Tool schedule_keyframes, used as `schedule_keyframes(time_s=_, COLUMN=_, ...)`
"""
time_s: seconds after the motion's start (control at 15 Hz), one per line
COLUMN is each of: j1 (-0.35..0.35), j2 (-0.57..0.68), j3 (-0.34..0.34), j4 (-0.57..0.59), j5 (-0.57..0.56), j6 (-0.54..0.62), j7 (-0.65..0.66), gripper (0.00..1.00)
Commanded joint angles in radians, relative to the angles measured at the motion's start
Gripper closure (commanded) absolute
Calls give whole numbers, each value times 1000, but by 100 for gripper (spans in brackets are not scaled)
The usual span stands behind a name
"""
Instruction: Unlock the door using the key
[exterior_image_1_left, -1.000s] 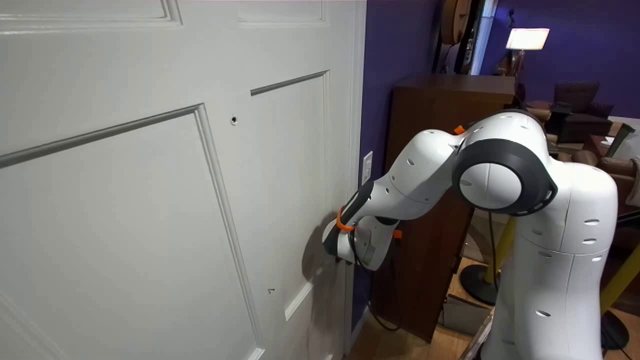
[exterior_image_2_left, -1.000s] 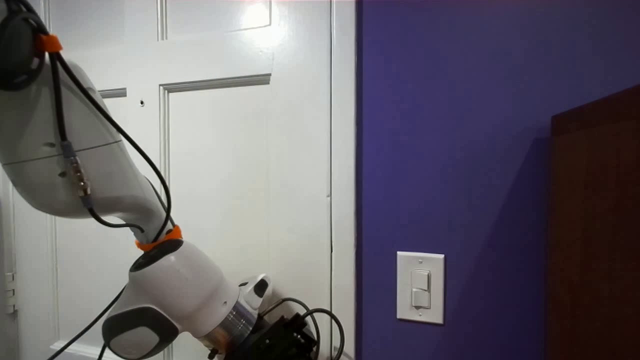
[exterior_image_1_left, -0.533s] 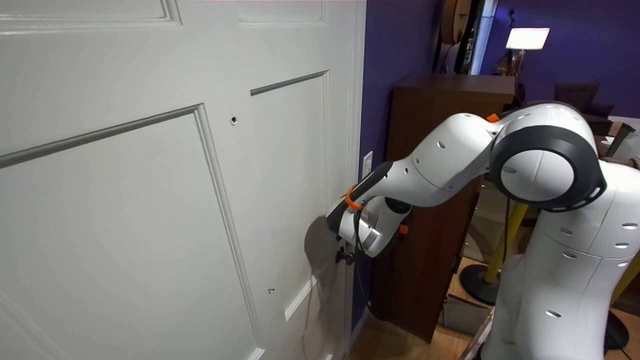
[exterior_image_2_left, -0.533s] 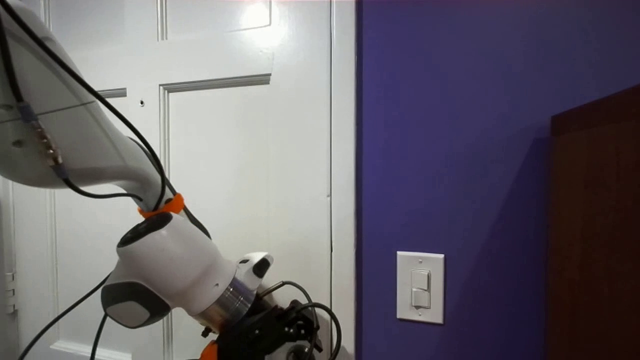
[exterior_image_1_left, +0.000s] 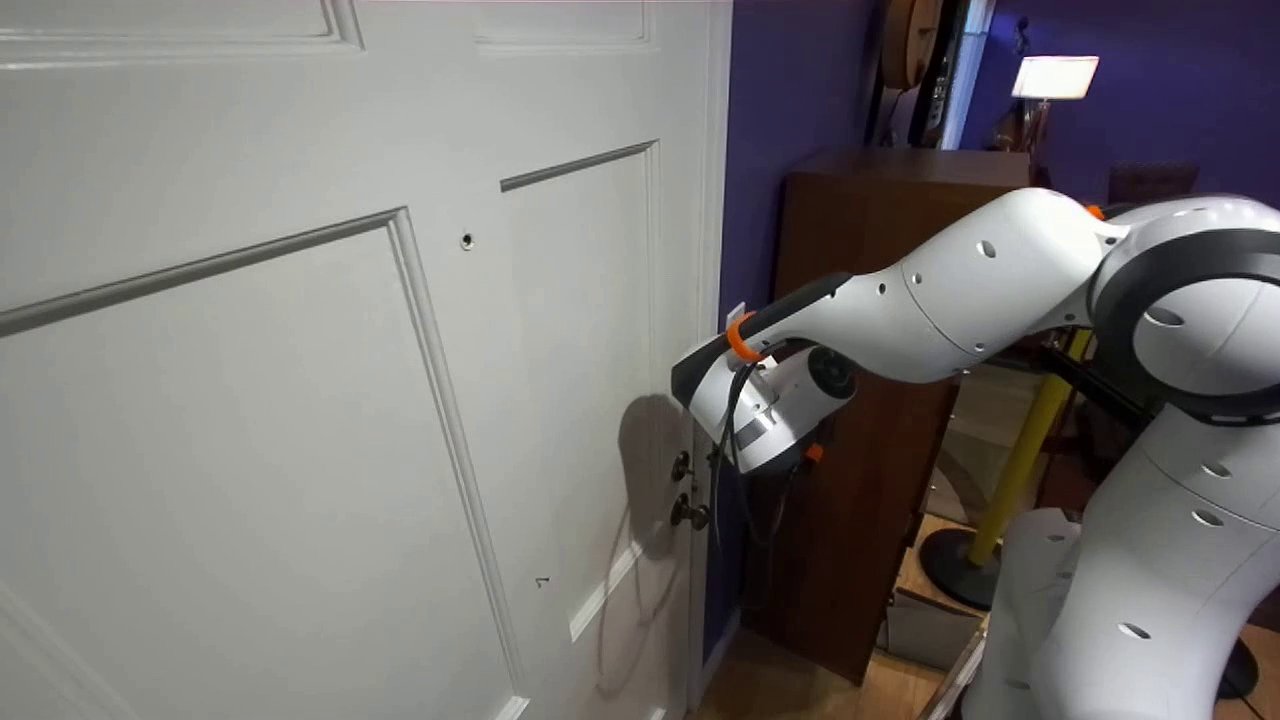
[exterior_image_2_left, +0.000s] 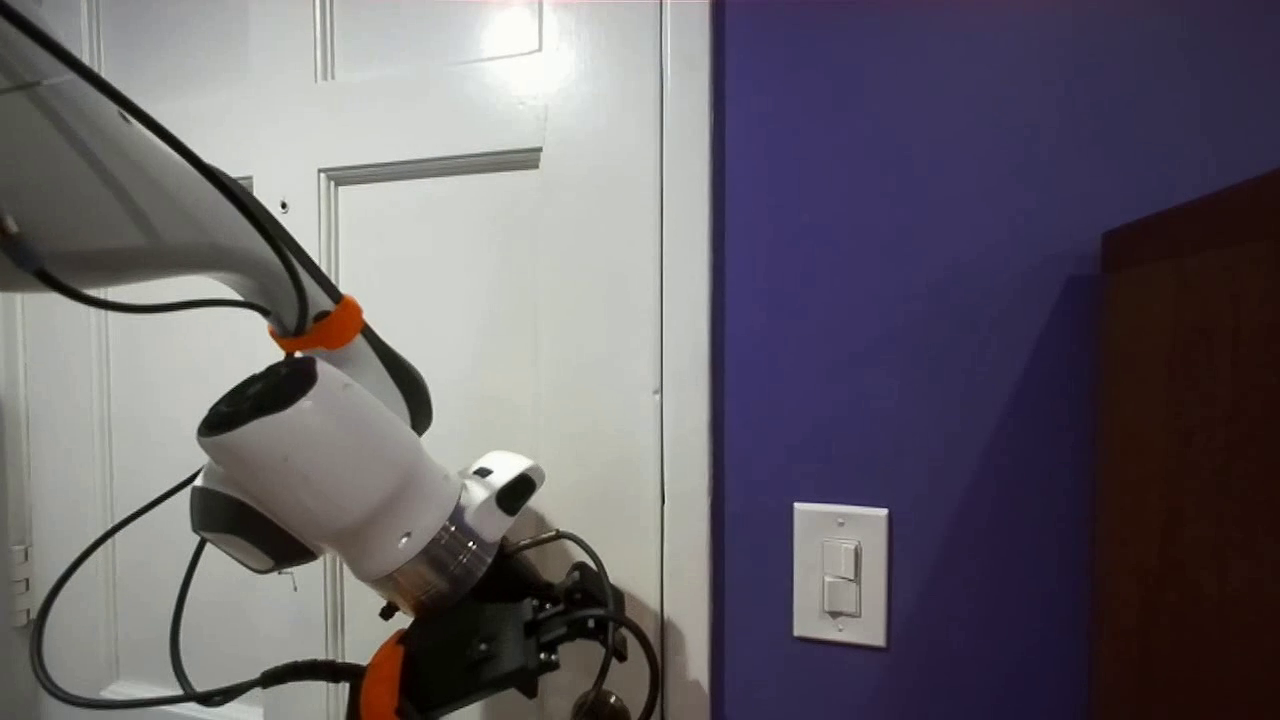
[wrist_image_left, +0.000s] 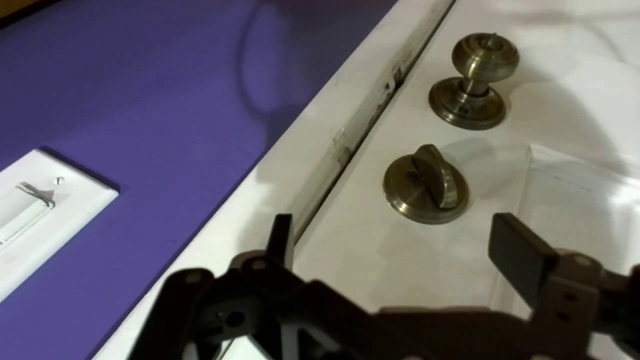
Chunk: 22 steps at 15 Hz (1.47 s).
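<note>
The white panelled door (exterior_image_1_left: 270, 450) is shut in its frame; it also shows in an exterior view (exterior_image_2_left: 440, 330) and the wrist view (wrist_image_left: 380, 265). A brass thumb-turn lock (wrist_image_left: 427, 185) sits on it beside a round brass knob (wrist_image_left: 475, 80). In an exterior view the thumb-turn (exterior_image_1_left: 682, 466) is just above the knob (exterior_image_1_left: 690, 512). No lever handle and no key show. My gripper (wrist_image_left: 392, 225) is open and empty, apart from the door, with the thumb-turn ahead of its fingers. The gripper body (exterior_image_2_left: 480, 650) shows in an exterior view; its fingertips do too.
A light switch (exterior_image_2_left: 840, 575) is on the purple wall (exterior_image_2_left: 950, 300) beside the door frame (exterior_image_2_left: 687, 350). A dark brown cabinet (exterior_image_1_left: 850, 560) stands against that wall, close to my wrist. A yellow post (exterior_image_1_left: 1025, 460) stands behind the arm. A cable loop (exterior_image_2_left: 45, 620) hangs from my wrist.
My arm and gripper have moved up and back from the door. The knob, then the thumb-turn, have come into view from behind the wrist. The door has not moved.
</note>
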Motion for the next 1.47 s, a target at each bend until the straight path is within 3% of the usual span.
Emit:
schedule_keyframes(time_s=0.0, j1=3, j2=-108, j3=-11, j4=-19, j5=124, j6=-68, j7=-71, gripper=0)
schedule_keyframes(time_s=0.4, j1=62, j2=-129, j3=-84, j4=-20, j5=364, j6=-83, j7=-92, gripper=0)
schedule_keyframes(time_s=0.8, j1=295, j2=-193, j3=-323, j4=-26, j5=630, j6=-3, j7=-224, gripper=0)
schedule_keyframes(time_s=1.07, j1=447, j2=-303, j3=-482, j4=48, j5=745, j6=191, j7=-382, gripper=0)
schedule_keyframes(time_s=1.33, j1=502, j2=-354, j3=-546, j4=155, j5=746, j6=361, j7=-501, gripper=0)
schedule_keyframes(time_s=1.4, j1=413, j2=-278, j3=-471, j4=111, j5=752, j6=269, j7=-451, gripper=0)
